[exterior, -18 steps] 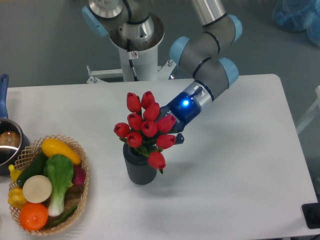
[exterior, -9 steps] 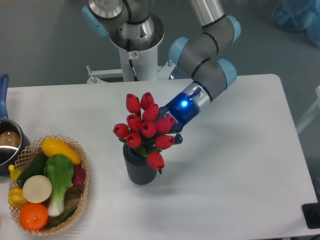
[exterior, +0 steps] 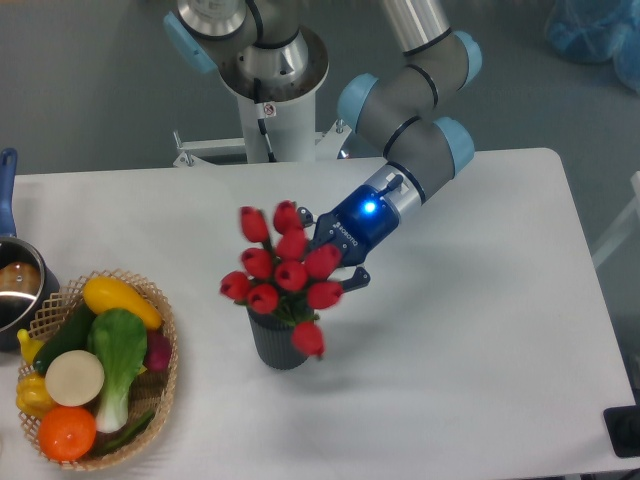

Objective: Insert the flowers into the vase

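Since half a second ago we see the flowers (exterior: pixel 282 272) shifted a little toward the left edge of the table (exterior: pixel 480 330) and blurred, and they still overlap the gripper (exterior: pixel 334 255), between its fingers. The stems go down into the vase (exterior: pixel 279 344), which stands near the middle of the table. The gripper's fingers look spread (one dark tip shows either side of the red buds), gripping nothing we can see. The buds hide the vase's mouth. At the left edge, a basket (exterior: pixel 160 385) of toy vegetables is whole in view and a pot (exterior: pixel 18 290) is cut off
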`<action>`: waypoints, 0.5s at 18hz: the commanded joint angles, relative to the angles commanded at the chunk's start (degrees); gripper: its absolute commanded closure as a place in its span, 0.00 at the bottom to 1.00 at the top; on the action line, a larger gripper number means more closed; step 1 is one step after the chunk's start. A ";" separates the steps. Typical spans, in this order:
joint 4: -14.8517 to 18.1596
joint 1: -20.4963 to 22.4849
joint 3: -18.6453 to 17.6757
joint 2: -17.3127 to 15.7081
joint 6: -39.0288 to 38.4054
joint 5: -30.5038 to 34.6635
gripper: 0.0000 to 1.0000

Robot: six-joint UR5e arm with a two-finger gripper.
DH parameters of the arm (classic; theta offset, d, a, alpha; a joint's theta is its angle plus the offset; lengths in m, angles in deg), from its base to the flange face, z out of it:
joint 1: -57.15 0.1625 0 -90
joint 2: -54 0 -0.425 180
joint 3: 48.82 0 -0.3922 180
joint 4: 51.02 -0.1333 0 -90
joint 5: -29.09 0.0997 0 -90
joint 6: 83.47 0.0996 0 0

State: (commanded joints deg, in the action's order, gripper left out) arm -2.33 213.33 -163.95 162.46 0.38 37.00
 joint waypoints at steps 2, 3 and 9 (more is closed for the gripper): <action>0.00 0.18 -0.09 0.09 0.00 -0.09 0.20; 0.00 0.26 0.00 0.00 0.00 0.00 0.16; 0.09 1.41 -0.09 -0.09 -0.09 0.00 0.00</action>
State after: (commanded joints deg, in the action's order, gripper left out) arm -2.24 214.74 -164.04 162.37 0.29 37.00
